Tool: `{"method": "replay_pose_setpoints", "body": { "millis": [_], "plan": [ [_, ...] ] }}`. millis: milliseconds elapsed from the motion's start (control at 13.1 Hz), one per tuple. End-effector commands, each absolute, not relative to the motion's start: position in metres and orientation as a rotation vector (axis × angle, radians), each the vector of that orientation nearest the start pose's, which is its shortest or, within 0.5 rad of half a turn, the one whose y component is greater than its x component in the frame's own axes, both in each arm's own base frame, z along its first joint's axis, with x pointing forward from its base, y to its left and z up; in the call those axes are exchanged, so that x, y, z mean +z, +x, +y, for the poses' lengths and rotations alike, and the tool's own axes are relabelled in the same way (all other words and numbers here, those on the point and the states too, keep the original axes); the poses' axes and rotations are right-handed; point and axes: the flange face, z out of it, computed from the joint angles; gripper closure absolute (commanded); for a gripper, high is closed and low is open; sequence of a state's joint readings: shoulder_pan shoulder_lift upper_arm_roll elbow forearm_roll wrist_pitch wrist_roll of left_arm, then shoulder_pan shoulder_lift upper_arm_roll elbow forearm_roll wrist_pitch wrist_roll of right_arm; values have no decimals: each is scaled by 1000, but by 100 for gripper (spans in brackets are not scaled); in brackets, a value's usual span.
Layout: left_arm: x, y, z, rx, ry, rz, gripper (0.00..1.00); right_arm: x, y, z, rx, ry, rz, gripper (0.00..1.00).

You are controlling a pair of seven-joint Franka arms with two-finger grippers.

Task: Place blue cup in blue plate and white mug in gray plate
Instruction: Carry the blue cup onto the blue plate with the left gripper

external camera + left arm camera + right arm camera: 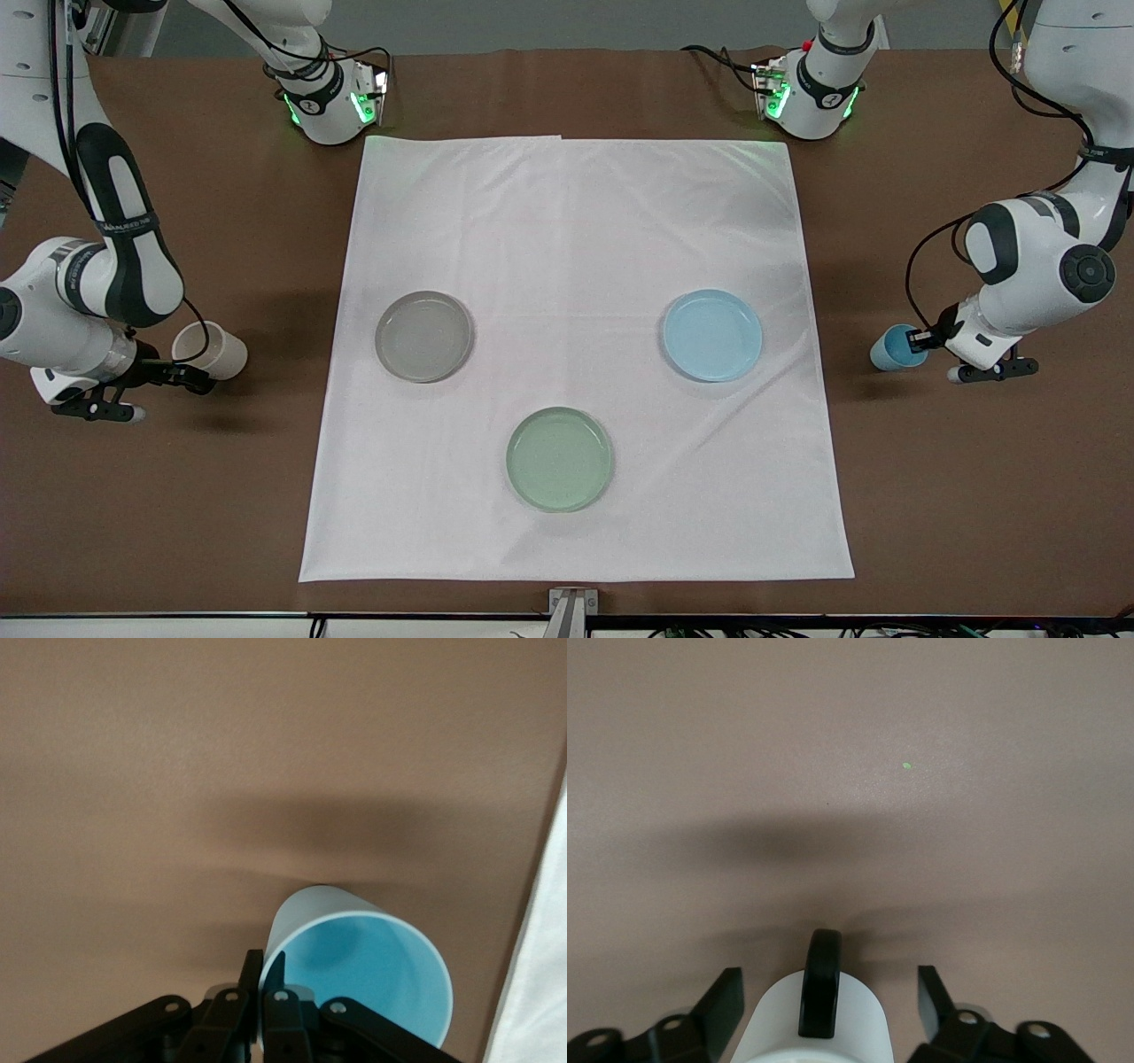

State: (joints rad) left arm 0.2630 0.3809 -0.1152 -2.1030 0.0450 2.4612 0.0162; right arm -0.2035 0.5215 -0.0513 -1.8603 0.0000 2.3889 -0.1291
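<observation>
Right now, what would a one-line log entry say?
left claw: shut on blue cup rim | right claw: open around white mug | plates: empty

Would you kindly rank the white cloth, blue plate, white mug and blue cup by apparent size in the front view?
1. Square white cloth
2. Round light-blue plate
3. Off-white mug
4. Small light-blue cup, partly hidden.

A robotics lab: two Franka arms (106,257) flank a brown table (177,496) under white cloth (576,230)
</observation>
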Motion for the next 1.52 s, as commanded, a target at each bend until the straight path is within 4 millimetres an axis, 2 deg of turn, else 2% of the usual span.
{"method": "replay_pose_setpoints", "body": {
  "millis": [0, 76, 229, 381, 533, 610, 914, 990, 1067, 1143, 1219, 1295, 1371, 1448],
  "plan": [
    [258, 582, 50, -25, -3164, -171, 100, 234, 614, -157, -14, -3150, 178, 37],
    [271, 587, 25, -53, -3174, -202, 100, 234, 614, -156, -14, -3151, 175, 44],
    [283, 591, -32, 4, -3195, -309, 100, 234, 614, -155, -14, -3150, 173, 57],
    [288, 584, -103, 32, -3204, -426, 100, 235, 615, -157, -18, -3151, 173, 66],
    [286, 570, -162, 55, -3189, -483, 100, 237, 616, -157, -26, -3152, 173, 72],
    [278, 562, -185, 84, -3181, -501, 100, 238, 617, -157, -30, -3153, 173, 74],
    [249, 532, -227, 147, -3165, -499, 100, 239, 618, -156, -40, -3153, 168, 87],
    [242, 529, -226, 150, -3168, -505, 95, 241, 619, -156, -38, -3154, 149, 90],
    [236, 531, -224, 164, -3166, -520, 69, 245, 619, -153, -38, -3155, 111, 93],
    [230, 533, -222, 178, -3165, -531, 33, 251, 618, -149, -19, -3152, 92, 95],
    [234, 537, -219, 164, -3166, -539, 14, 273, 620, -142, -6, -3147, 73, 96],
    [246, 545, -213, 136, -3167, -557, 0, 292, 621, -124, 28, -3140, 38, 97],
    [269, 558, -206, 97, -3169, -573, 0, 316, 620, -105, 57, -3136, 0, 97],
    [296, 572, -202, 78, -3163, -586, 0, 335, 619, -78, 78, -3132, -53, 97]
  ]
}}
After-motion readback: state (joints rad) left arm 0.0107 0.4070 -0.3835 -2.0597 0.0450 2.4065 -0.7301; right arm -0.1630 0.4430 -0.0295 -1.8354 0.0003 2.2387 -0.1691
